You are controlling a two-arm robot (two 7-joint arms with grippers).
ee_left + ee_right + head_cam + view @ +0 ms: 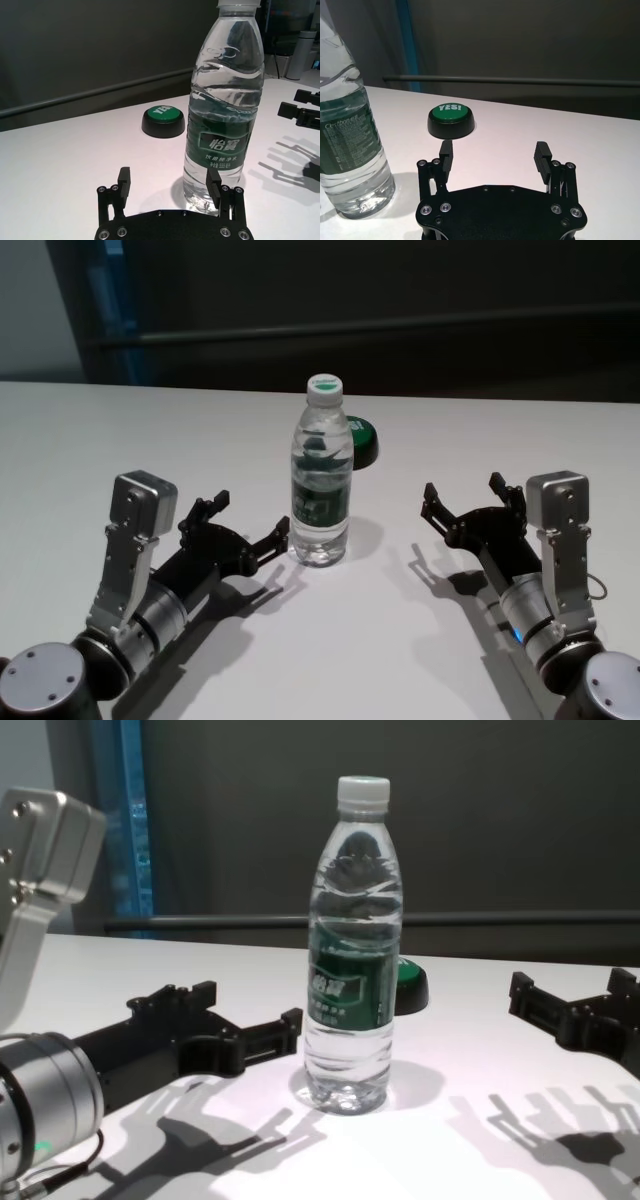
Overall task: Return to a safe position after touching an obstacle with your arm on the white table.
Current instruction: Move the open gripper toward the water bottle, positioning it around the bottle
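Note:
The obstacle, a tall clear water bottle (322,480) with a white cap and a dark green label, stands upright in the middle of the white table (150,430). My left gripper (252,515) is open and empty, low over the table just left of the bottle. One of its fingertips (283,531) is against or right beside the bottle's lower part. The left wrist view shows that finger (214,182) right by the bottle (225,110). My right gripper (462,488) is open and empty, well to the right of the bottle and apart from it.
A low black button with a green top (362,443) sits just behind the bottle to the right, and also shows in the right wrist view (451,120). The table's far edge runs along a dark wall. Bare tabletop lies to both sides and in front.

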